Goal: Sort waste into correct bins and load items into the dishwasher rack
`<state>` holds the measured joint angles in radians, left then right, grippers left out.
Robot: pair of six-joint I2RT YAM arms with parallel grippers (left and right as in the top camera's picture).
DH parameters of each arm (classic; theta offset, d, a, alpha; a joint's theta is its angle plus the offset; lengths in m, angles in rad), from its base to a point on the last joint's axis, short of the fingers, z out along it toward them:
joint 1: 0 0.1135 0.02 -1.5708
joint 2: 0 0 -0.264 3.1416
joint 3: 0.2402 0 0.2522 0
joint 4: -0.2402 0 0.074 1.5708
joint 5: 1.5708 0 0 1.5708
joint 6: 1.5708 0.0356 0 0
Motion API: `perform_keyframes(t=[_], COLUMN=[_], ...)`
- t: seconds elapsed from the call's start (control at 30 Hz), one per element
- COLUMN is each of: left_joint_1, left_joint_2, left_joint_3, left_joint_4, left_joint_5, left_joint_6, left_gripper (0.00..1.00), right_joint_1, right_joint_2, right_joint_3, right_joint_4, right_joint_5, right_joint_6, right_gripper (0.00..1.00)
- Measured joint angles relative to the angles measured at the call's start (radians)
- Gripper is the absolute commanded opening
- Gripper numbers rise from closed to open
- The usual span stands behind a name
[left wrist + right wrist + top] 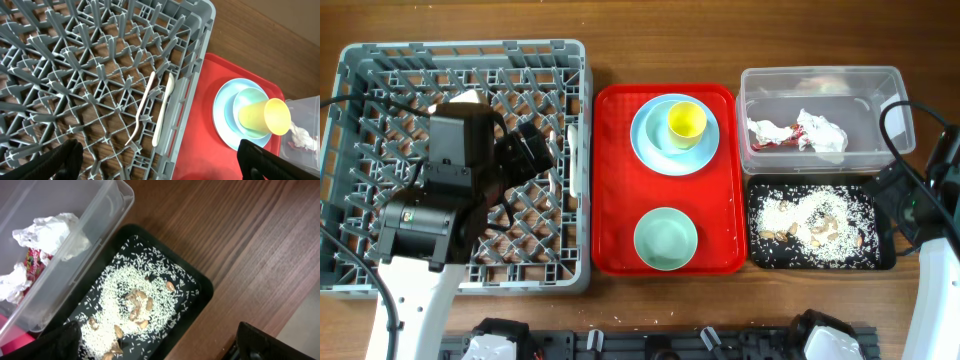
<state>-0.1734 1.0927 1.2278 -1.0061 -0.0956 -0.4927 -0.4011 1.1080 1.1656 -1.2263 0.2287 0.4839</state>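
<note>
Your left gripper (160,152) hangs over the grey dishwasher rack (360,60), fingers spread wide with nothing between them. Below it, two white plastic cutlery pieces lie side by side on the lattice floor next to the rack's right wall: a curved piece (142,107) and a straighter piece (164,107). You cannot tell from here which is the fork and which the spoon. Just right of the rack sits the red serving tray (610,200). At its far end is the light blue plate (645,152), which carries a small pale dish (245,100) with the yellow cup (686,122) sitting in it. The pale green bowl (666,239) stands alone at the near end of the tray, apart from the plate. Your right gripper (157,330) is also fully spread and holds nothing. It hovers above the black tray (820,266), near that tray's outer edge. White rice-like grain (790,215) is scattered across the black tray, with a few brown nut-like bits (820,232) in the middle. Touching its far side is the clear plastic tub (820,75). Inside the tub lie the crumpled white napkin (823,132) and the red wrapper bits (775,136).
</note>
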Motion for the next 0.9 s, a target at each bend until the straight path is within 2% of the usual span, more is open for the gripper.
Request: perform_keyframes(t=[0.1,0.3,0.4,0.43,0.5,0.53,0.63,0.67,0.73,0.87,0.9], left_joint_1=[0.000,0.000,0.000,-0.008,-0.062,-0.116,-0.282,-0.317,-0.378,-0.431,-0.443], left_joint_2=[0.000,0.000,0.008,0.025,0.076,0.111,0.209,0.230,0.315,0.521,0.574], left_joint_3=[0.000,0.000,0.000,0.000,0.000,0.000,0.003,0.014,0.149,0.555,0.640], left_joint_4=[0.001,0.060,0.064,0.072,0.086,0.108,0.223,0.218,0.106,-0.089,-0.135], left_joint_5=[0.000,0.014,0.120,0.211,0.294,0.322,0.364,0.372,0.383,0.368,0.351], left_joint_6=[0.000,0.000,-0.003,-0.005,-0.006,0.002,0.065,0.070,0.081,0.114,0.118], left_gripper=[1.00,1.00,1.00,0.98,0.52,0.37,0.33,0.32,0.30,0.27,0.21], right_joint_1=[0.000,0.000,0.000,0.000,0.000,0.000,0.000,0.000,0.000,0.000,0.000], right_joint_2=[-0.074,-0.447,-0.528,-0.538,-0.538,-0.538,-0.538,-0.537,-0.538,-0.536,-0.536], right_joint_3=[-0.007,-0.007,-0.007,-0.007,-0.007,-0.007,-0.007,-0.007,-0.007,-0.007,-0.007], right_joint_4=[0.063,0.080,0.079,0.079,0.079,0.079,0.079,0.079,0.079,0.080,0.079], right_joint_5=[0.000,0.000,0.000,0.000,0.000,0.000,0.000,0.000,0.000,0.000,0.000], right_joint_6=[0.000,0.000,0.000,0.000,0.000,0.000,0.000,0.000,0.000,0.000,0.000], right_gripper=[1.00,1.00,1.00,1.00,1.00,1.00,1.00,1.00,1.00,1.00,1.00])
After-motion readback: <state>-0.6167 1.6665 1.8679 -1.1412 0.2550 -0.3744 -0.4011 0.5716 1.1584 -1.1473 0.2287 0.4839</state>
